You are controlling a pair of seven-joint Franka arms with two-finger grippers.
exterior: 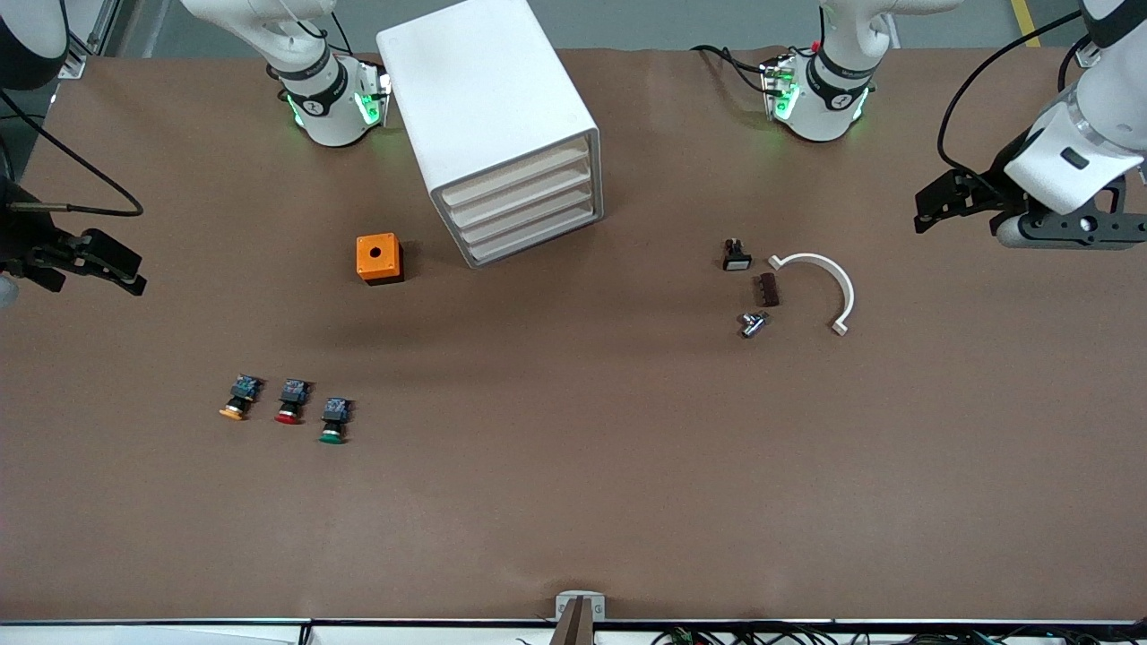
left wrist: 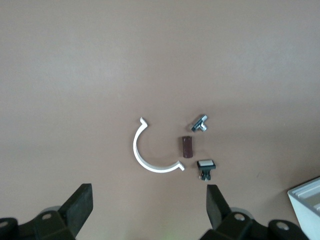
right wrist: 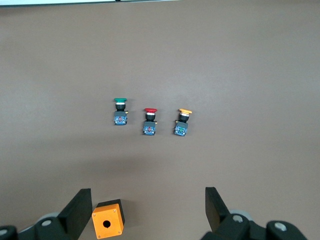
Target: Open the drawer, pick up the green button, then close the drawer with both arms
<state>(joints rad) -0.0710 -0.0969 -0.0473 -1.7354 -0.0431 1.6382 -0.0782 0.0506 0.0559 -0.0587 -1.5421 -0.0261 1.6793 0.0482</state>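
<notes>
The white cabinet [exterior: 488, 98] stands between the two arm bases, and all of its drawers are shut, the lower drawer [exterior: 535, 235] among them. The green-capped button [exterior: 333, 421] [right wrist: 120, 112] lies on the table nearer the front camera, toward the right arm's end, beside a red-capped one [exterior: 290, 402] and an orange-capped one [exterior: 238, 399]. My right gripper [exterior: 125, 270] [right wrist: 149, 196] hangs open and empty over the table at that end. My left gripper [exterior: 941, 204] [left wrist: 150, 202] hangs open and empty over the left arm's end.
An orange box [exterior: 379, 258] [right wrist: 107, 225] with a round hole sits beside the cabinet. A white half ring [exterior: 824, 282] [left wrist: 145, 152], a brown block [exterior: 768, 289], a metal fitting [exterior: 751, 323] and a small black switch [exterior: 736, 255] lie toward the left arm's end.
</notes>
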